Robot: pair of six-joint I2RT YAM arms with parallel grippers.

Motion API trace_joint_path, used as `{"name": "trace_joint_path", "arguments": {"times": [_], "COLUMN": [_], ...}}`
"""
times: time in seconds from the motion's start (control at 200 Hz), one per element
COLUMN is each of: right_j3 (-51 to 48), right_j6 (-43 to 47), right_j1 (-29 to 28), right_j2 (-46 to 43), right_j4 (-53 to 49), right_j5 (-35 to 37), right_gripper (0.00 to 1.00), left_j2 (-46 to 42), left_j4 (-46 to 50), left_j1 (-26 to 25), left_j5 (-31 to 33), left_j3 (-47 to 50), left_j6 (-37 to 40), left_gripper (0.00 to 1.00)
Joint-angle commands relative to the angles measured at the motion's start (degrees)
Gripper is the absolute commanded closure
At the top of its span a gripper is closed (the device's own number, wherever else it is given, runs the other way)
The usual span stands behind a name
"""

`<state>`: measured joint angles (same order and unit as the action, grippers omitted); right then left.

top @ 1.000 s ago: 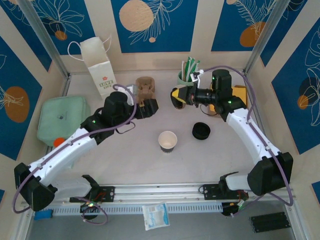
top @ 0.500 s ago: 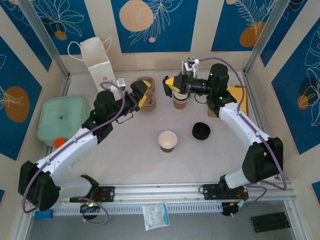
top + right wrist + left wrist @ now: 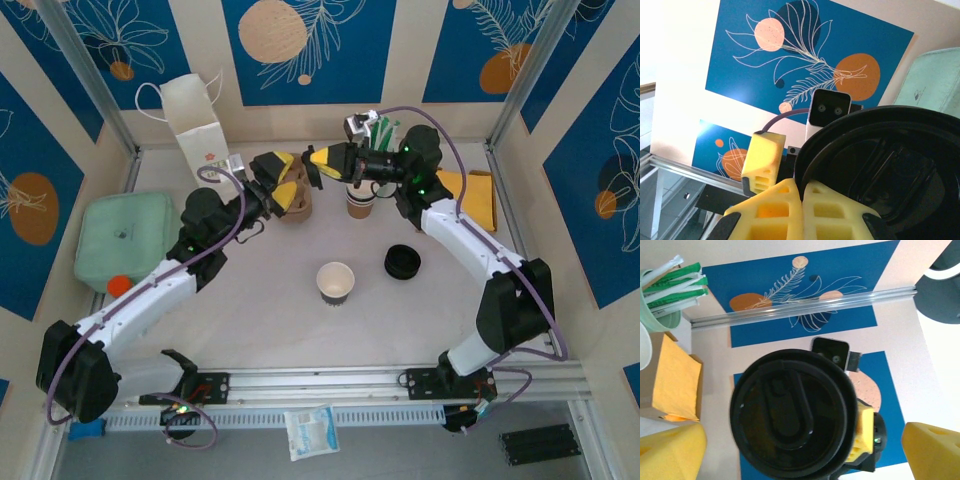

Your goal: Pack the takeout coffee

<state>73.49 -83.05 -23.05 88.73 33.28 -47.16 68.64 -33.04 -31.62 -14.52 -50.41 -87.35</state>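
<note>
My right gripper [image 3: 322, 160] is shut on the rim of a loose black lid [image 3: 890, 175], held up in the air over the back of the table. In the left wrist view the lid [image 3: 790, 410] faces the camera and lies just beyond the wide-open yellow fingers [image 3: 670, 450] of my left gripper [image 3: 280, 178], without touching either one. A lidless brown-sided paper cup [image 3: 335, 283] stands in the middle of the table.
A brown cup carrier [image 3: 293, 190] sits just below the grippers, with stacked cups [image 3: 360, 203] to its right. A white paper bag [image 3: 200, 130] stands at back left. Spare black lids [image 3: 402, 262], a straw holder [image 3: 378, 140], orange napkins [image 3: 478, 195] and a mint box [image 3: 125, 238] lie around.
The right gripper has carried the lid up and to the left. The left gripper has risen toward the back, still open, until its fingertips are just short of the lid.
</note>
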Motion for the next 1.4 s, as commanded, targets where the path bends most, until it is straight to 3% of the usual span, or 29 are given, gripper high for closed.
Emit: {"name": "trace_joint_path", "arguments": {"times": [0.0,1.39], "right_j3": [1.92,0.62], "right_j6": [-1.42,-3.33], "right_j1": [-1.02,-3.85], "right_j2": [0.05,0.99], "right_j4": [3.05,8.68], "right_j5": [1.25,0.95], "right_gripper": [1.00,1.00], "left_j2": [-0.53,4.76], "left_j4": [-6.06,-11.60], "left_j1": [0.34,-1.60], "left_j5": [0.82,1.27], "left_j3": [0.67,-1.35], "left_j6": [-2.73,-6.06], "left_gripper": [0.00,0.11]}}
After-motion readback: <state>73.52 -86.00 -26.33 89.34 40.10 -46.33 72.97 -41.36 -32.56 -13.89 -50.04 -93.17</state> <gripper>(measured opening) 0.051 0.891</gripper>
